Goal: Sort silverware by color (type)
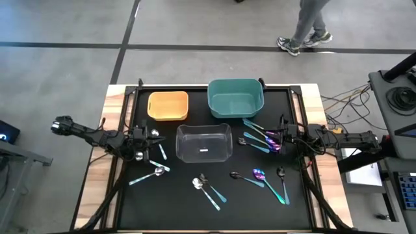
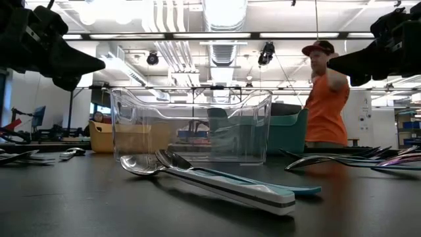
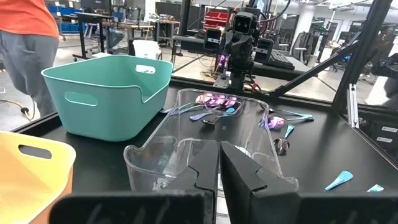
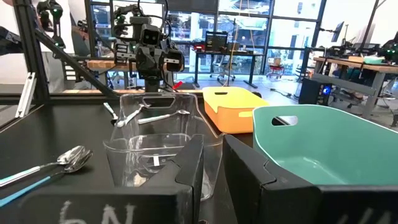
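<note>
Spoons lie in a cluster just right of the clear bin, handles running diagonally, w/ more strewn in front of it. Right gripper sits right at that cluster, jaws a crack apart, nothing visibly held. Left gripper, left of the bin, is closed & empty, so right arm is nearer.

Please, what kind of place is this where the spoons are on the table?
Most likely a robotics lab or workshop. Behind the black table with its clear bin stand more robot arms, desks with monitors, and exposed ceiling ducts. A person stands nearby.
</note>
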